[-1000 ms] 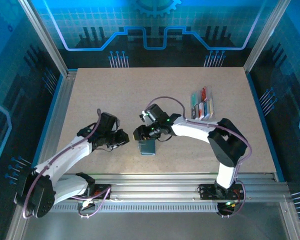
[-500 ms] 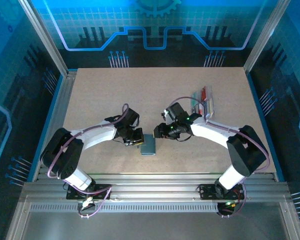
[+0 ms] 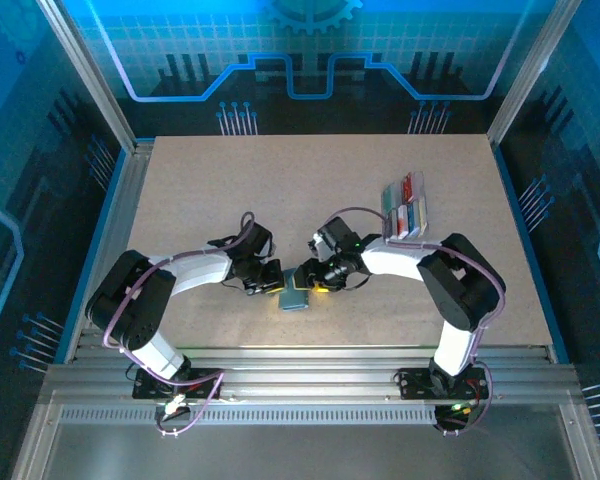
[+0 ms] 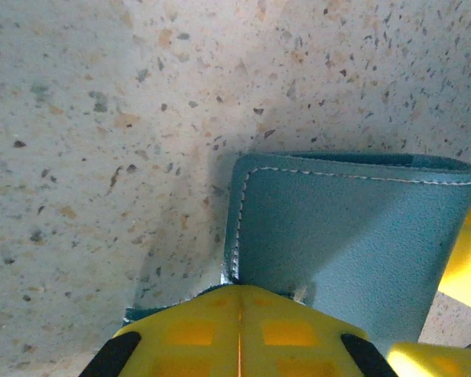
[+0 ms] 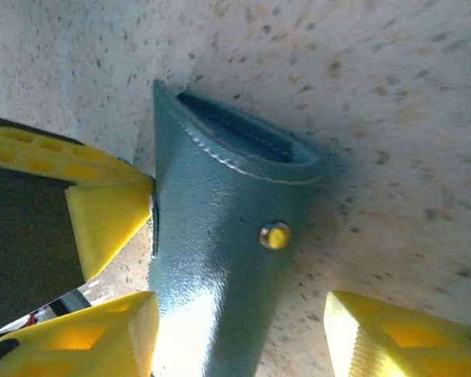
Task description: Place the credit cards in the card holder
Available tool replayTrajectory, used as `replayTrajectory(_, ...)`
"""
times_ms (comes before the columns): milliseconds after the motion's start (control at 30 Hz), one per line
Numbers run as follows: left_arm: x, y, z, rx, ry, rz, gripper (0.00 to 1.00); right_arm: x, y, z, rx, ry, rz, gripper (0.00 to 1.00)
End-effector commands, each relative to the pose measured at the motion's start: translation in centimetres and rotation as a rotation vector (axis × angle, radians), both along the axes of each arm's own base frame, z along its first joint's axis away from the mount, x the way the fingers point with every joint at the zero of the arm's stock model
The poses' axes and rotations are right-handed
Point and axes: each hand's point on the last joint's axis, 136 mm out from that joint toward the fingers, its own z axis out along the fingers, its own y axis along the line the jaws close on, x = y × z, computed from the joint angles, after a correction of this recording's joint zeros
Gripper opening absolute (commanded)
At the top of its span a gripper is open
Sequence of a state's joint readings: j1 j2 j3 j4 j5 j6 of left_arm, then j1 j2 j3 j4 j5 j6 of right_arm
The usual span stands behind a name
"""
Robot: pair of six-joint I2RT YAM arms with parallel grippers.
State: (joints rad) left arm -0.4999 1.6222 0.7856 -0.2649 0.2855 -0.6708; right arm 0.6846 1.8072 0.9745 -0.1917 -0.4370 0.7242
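No writing, brand, number or sign can be read anywhere; the cards are too small in the top view for any print to be made out; the wallet shows only stitching and a round metal snap up close.

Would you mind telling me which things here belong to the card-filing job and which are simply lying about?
Part of the job:
- card holder
- credit cards
- left gripper, shut at the holder's edge
- right gripper, open astride the holder

Just there:
- tray holding the cards
- table
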Motion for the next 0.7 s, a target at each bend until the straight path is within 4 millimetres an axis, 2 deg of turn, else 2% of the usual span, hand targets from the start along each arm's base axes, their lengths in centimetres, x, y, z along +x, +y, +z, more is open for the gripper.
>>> replayTrajectory(0,-2.5,1.8,-3.8,0.083,0.089,-0.008,0.08,-0.8,2.6,0.2,0.097,0.046,0.036,0.53)
replayTrajectory(67,-2.7,1.7,-4.0,0.072,0.095,-0.006,0.08,-0.8,3.5,0.5,0.151,0.053,0.039,0.42)
replayTrajectory(100,-2.7,1.7,-3.9,0.063,0.095,-0.005,0.08,-0.6,3.5,0.9,0.163,0.042,0.033,0.31)
replayTrajectory(167,-2.5,1.5,-3.3,0.037,0.081,0.002,0.08,-0.1,2.7,1.6,0.148,0.000,0.010,0.08)
replayTrajectory(200,-2.2,1.5,-2.7,0.017,0.065,0.010,0.08,0.3,1.6,1.9,0.113,-0.027,-0.019,0.00)
replayTrajectory(267,-1.7,1.9,-1.5,-0.004,0.026,0.032,0.14,1.1,-2.0,2.6,-0.048,-0.107,-0.084,0.00)
replayTrajectory(333,-1.1,2.8,-0.1,0.016,-0.022,0.057,0.22,1.6,-8.0,4.1,-0.373,-0.225,-0.144,0.00)
replayTrajectory(367,-1.0,3.4,0.4,0.041,-0.039,0.062,0.24,1.7,-11.1,5.3,-0.540,-0.280,-0.167,0.00)
replayTrajectory(433,-0.7,4.3,1.1,0.091,-0.066,0.071,0.26,1.5,-15.4,7.7,-0.791,-0.364,-0.188,0.00)
replayTrajectory(467,-0.6,4.7,1.4,0.107,-0.078,0.075,0.26,1.2,-16.8,8.8,-0.897,-0.394,-0.182,0.00)
replayTrajectory(533,-0.5,5.0,1.6,0.111,-0.083,0.088,0.26,0.7,-18.8,10.4,-1.077,-0.431,-0.176,0.00)
replayTrajectory(567,-0.5,5.1,1.6,0.110,-0.080,0.094,0.27,0.6,-19.1,10.9,-1.154,-0.450,-0.166,0.00)
replayTrajectory(633,-0.5,5.0,1.6,0.106,-0.071,0.096,0.27,0.4,-18.7,10.7,-1.268,-0.453,-0.128,0.00)
replayTrajectory(667,-0.5,5.0,1.6,0.101,-0.068,0.097,0.27,0.3,-17.8,10.1,-1.301,-0.456,-0.095,0.00)
